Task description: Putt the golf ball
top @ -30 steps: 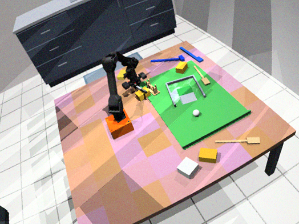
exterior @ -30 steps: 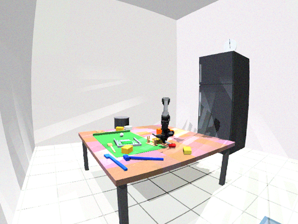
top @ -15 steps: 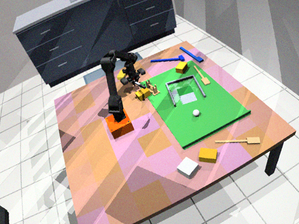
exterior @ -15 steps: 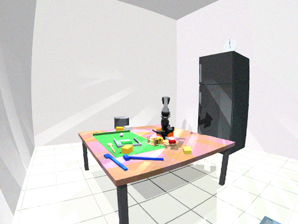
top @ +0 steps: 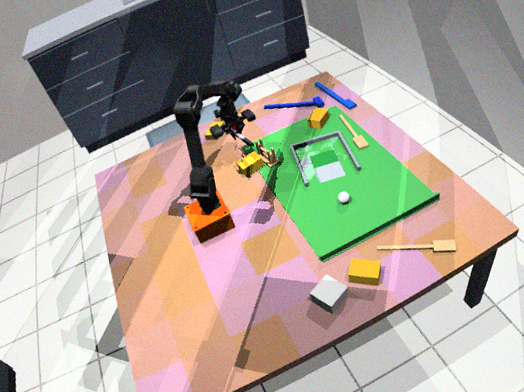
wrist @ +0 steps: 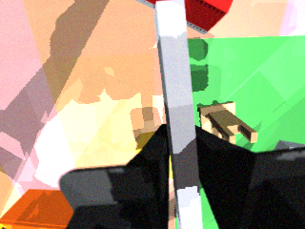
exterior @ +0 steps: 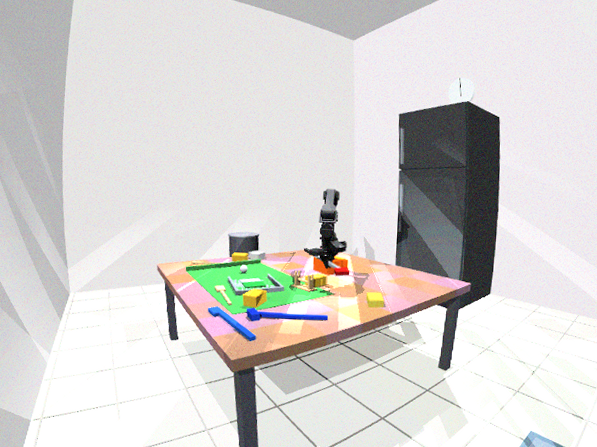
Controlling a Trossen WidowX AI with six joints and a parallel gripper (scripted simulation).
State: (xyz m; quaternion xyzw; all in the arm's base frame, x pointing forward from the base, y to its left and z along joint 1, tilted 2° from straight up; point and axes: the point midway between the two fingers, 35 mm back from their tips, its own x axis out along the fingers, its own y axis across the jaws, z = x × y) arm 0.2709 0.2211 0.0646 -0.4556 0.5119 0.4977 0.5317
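"Condition of the gripper (top: 239, 129) (exterior: 331, 258) (wrist: 182, 143)?"

"Jaws closed on the pale shaft of the red putter (top: 242, 136) (exterior: 340, 270) (wrist: 177, 91). In the wrist view the shaft runs between both fingers, with part of the red head at the top edge."

"Is the putter on the table (top: 162, 285) (exterior: 404, 293)?"

"It appears raised above it, beside the wooden rack (top: 267, 152) (exterior: 296, 280) (wrist: 224, 116) and a yellow block (top: 249, 164) (exterior: 317, 281)."

"Location of the golf ball (top: 343, 197) (exterior: 243, 269)?"

"On the green mat (top: 375, 209) (exterior: 208, 278), outside the gray border (top: 353, 153) (exterior: 274, 282), well apart from the putter."

"Other clubs?"

"Two blue ones, a near-level one (top: 290, 104) (exterior: 294, 316) and a slanted one (top: 335, 95) (exterior: 232, 323), lie at the table's far side in the top view. One small wooden club (top: 353, 130) (exterior: 223, 294) rests on the mat."
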